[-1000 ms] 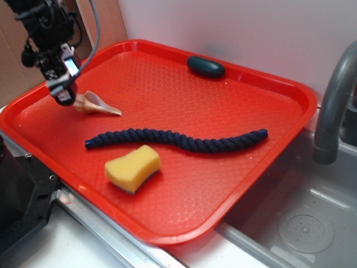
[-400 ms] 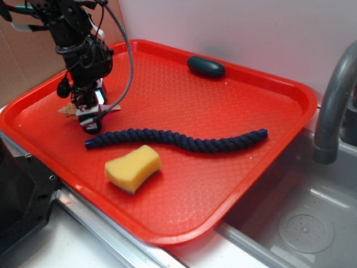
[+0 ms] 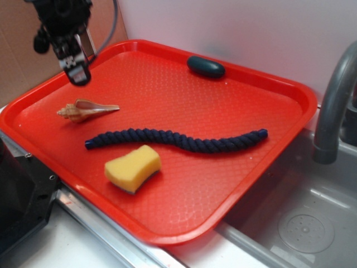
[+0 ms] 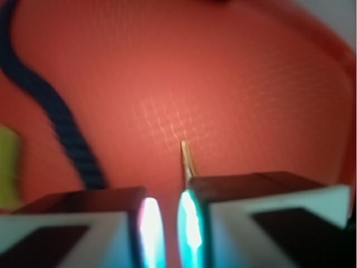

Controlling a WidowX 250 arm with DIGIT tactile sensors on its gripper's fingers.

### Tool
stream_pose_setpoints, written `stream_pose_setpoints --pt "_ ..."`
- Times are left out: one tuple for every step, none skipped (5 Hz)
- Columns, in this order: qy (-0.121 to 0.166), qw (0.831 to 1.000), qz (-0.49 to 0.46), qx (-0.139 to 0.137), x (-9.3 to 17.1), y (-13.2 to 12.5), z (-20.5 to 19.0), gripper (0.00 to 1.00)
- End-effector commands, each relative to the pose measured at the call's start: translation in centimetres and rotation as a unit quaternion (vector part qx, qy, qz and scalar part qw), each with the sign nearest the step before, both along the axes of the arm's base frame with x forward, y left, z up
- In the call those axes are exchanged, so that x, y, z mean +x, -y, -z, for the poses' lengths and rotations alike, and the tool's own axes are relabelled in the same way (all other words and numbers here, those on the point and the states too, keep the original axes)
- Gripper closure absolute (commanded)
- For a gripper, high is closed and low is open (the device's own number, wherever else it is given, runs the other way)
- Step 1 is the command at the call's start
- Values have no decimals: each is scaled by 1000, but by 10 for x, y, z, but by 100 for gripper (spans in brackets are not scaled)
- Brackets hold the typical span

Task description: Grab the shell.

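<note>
We see the black claw (image 3: 78, 74) hanging above the red plastic tray (image 3: 290, 120), its fingers nearly pressed together and pinching nothing. Below the claw, the small beige spiral shell (image 3: 85, 110) lies flat on the tray.

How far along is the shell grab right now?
Nothing looks done: the shell lies loose on the red tray, beside the blue rope. The gripper hangs above it, jaws nearly closed on nothing. Left to do: open, descend over the shell, close and lift.
</note>
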State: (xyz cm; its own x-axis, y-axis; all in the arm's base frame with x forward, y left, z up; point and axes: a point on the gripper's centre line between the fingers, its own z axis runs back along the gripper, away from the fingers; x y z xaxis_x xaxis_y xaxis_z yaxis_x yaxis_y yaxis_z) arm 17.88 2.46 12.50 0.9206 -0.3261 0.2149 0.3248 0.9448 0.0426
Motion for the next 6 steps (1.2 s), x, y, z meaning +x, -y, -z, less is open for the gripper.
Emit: stream_pose_setpoints --pt "3 994 -105 -7 0 -11 -69 0" --pt "-24 1000 -1 -4 0 -34 -20 0" --pt "15 998 63 -16 0 -29 22 0" --pt "-26 997 73 13 -3 -27 62 0" --pt "-50 996 72 10 -2 -29 84 0" --pt "-65 994 84 -2 11 -22 98 0"
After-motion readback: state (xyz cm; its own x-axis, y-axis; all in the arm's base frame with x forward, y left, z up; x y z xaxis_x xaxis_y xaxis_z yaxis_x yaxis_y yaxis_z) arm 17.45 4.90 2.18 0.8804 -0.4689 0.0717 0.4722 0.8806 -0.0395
